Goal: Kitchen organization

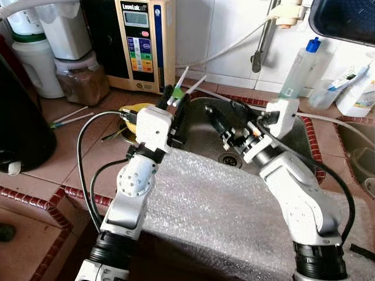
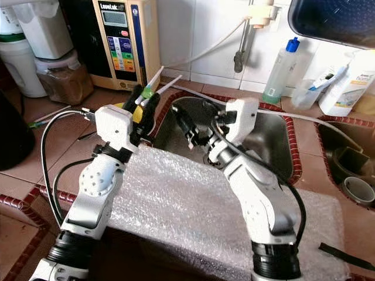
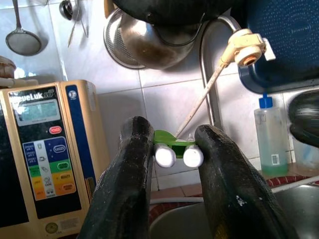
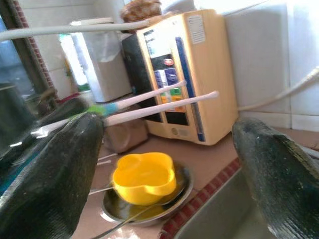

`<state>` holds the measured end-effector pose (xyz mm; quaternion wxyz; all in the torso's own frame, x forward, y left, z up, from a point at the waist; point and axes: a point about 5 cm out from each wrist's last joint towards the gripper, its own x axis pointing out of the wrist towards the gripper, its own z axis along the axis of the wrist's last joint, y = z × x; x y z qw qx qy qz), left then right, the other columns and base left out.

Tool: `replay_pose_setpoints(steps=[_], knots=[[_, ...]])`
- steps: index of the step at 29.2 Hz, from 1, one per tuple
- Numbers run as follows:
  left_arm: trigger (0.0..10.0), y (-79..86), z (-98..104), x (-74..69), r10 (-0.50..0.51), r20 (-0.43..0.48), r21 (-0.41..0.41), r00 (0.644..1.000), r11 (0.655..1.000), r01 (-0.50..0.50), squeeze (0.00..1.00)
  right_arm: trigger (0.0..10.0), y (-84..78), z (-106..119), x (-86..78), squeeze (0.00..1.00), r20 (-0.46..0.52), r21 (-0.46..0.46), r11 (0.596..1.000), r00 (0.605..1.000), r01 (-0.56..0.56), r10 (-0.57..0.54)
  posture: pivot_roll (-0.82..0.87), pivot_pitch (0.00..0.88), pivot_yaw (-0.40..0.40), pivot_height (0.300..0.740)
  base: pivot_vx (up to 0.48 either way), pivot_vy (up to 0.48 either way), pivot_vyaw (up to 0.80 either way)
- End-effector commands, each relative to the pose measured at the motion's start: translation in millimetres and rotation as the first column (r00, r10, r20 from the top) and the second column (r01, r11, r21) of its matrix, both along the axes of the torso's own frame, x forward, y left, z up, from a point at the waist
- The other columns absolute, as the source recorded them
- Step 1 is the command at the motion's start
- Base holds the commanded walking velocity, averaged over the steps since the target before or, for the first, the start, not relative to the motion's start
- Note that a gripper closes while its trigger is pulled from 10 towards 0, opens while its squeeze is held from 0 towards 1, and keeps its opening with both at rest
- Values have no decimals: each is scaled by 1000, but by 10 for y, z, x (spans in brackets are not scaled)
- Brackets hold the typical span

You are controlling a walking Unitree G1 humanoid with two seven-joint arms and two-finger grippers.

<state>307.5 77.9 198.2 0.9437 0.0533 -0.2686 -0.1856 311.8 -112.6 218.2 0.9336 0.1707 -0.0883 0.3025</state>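
— Bubble wrap, a clear sheet of it point(image 1: 234, 205), is lying closest, draped over the front edge of the tiled counter point(image 1: 64, 161). What is the left hand point(image 1: 176, 100) doing?

— It is pinching a pair of white plastic chopsticks joined by a green clip point(image 3: 172, 144) between its two black fingers point(image 3: 124, 184), just above the far-left corner of the steel sink point(image 1: 205, 134).

— Which way are they pointing?

— Their long axis is slanting up and away, tips aiming toward the tiled wall, just right of the beige water ioniser point(image 1: 139, 44). Below them a yellow plastic cup is sitting in a small steel dish point(image 4: 144, 179).

— And the right hand point(image 1: 225, 126)?

— Hovering over the sink, fingers spread wide, facing the chopsticks.

— Advice for the step?

— I'd judge a handover or placement is coming: keep the pinch firm near the clip so the sticks aren't swivelling, and close the right hand across both shafts together.
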Motion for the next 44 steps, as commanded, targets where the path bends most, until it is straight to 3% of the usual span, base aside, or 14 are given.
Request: replay_pose_setpoints(steps=[1,3,8,13,20,21,22,23,24,25,44], knots=[[0,-88,12,-62,-61,6,-24,998,998,61,0,10000,-85,65,157,0,-63,111,991,996,75,-68,59,0,-12,740,0,0,0],[0,-127,26,-96,-96,15,-24,995,995,96,0,10000,-110,74,222,0,-147,237,967,987,92,-58,64,0,-13,740,0,0,0],[0,-169,2,-142,-125,16,-21,992,992,126,0,10000,-88,41,250,0,-232,360,929,973,83,3,67,0,-14,740,0,0,0],[0,-219,-14,-167,-143,15,-20,990,989,144,0,10000,-31,-58,258,0,-314,391,917,948,75,57,66,0,-12,740,0,0,0],[0,-283,-22,-184,-197,1,-32,980,980,197,0,10000,35,-87,229,0,-347,451,890,932,65,108,60,0,-4,740,0,0,0],[0,-291,-24,-189,-201,2,-27,980,979,201,0,9216,43,-94,230,0,-353,462,884,929,70,111,61,0,-6,740,0,0,0],[0,-294,-25,-192,-203,3,-25,979,979,203,0,9216,47,-97,231,0,-355,469,880,928,73,113,61,0,-6,740,0,0,0],[0,-295,-33,-193,-208,-4,-29,978,978,208,0,784,53,-110,226,0,-361,481,873,926,81,114,64,0,-7,740,0,0,0],[0,-295,-33,-193,-208,-4,-29,978,978,208,0,784,53,-110,226,0,-361,481,873,926,81,114,64,0,-7,740,0,0,0],[0,-296,-41,-195,-215,-10,-35,977,976,214,0,0,59,-113,223,0,-360,502,861,925,83,121,64,0,-7,740,0,0,0],[0,-323,-65,-208,-238,-34,-53,971,970,236,0,0,131,-77,280,0,-375,640,764,902,86,213,64,0,-7,740,0,0,0]])
